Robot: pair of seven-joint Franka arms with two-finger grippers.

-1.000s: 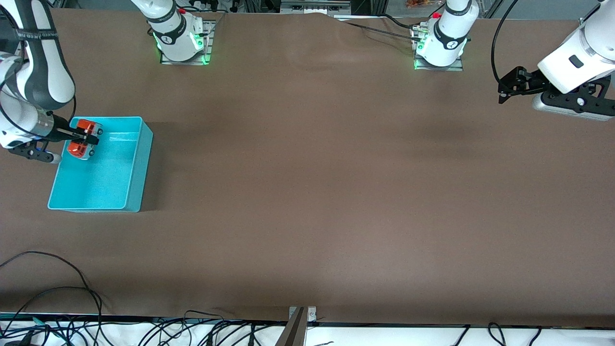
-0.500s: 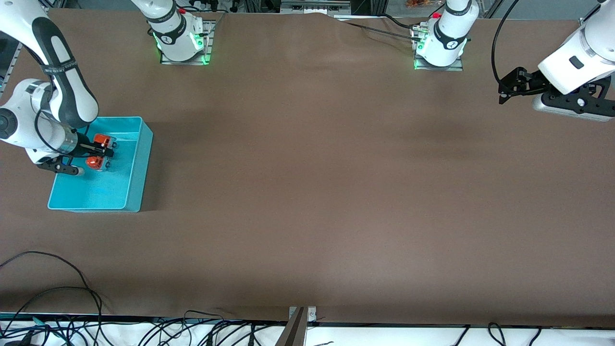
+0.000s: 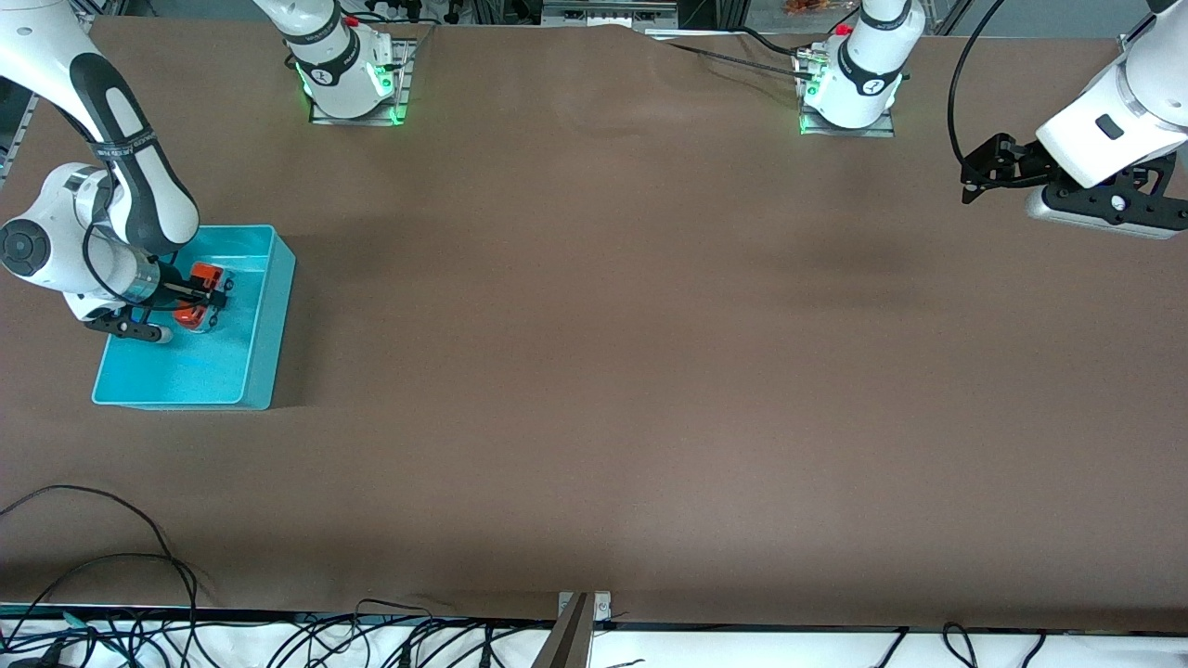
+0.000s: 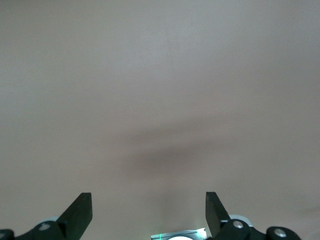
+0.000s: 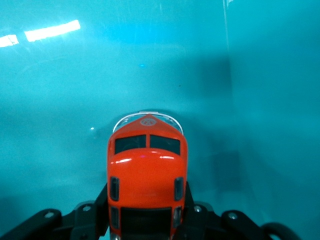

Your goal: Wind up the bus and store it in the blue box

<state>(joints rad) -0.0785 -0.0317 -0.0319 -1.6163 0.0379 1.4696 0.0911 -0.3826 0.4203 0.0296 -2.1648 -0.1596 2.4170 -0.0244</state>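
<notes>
Item: bus, clamped in my right gripper, low inside the blue box (nine o'clock of table). Step: storing. Next: release gently. Left gripper waits, spread empty.

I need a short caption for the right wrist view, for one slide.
Right gripper shut on the orange-red bus, holding it inside the blue box.
</notes>
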